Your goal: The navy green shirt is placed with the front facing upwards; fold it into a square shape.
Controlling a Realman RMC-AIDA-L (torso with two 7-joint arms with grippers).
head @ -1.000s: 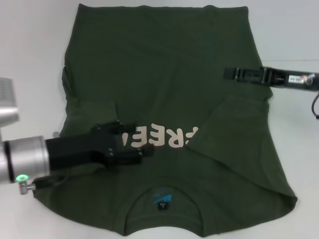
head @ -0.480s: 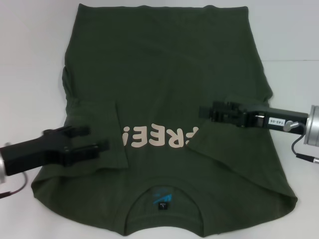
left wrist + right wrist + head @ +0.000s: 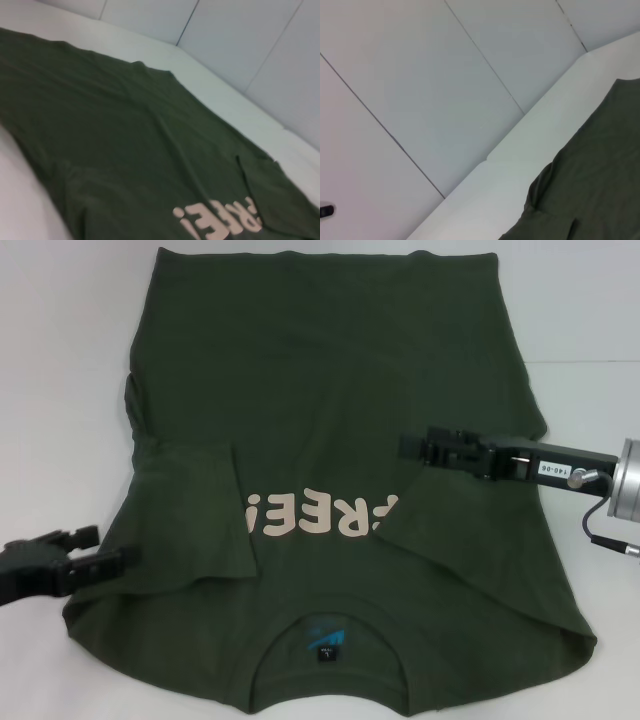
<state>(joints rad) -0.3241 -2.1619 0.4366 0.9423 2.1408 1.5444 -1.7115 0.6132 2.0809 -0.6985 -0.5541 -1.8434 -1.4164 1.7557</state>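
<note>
The left gripper hangs at the shirt's left edge, fingers parted around nothing. The right gripper hovers over the folded-in right sleeve, jaws fully open and empty. The navy green shirt lies flat, front up, on a white table, collar nearest the robot, both sleeves folded inward beside the cream lettering. Pale panelled walls rise behind the table. Since half a second ago the left gripper has drawn back off the left sleeve; the right has shifted over the shirt.
</note>
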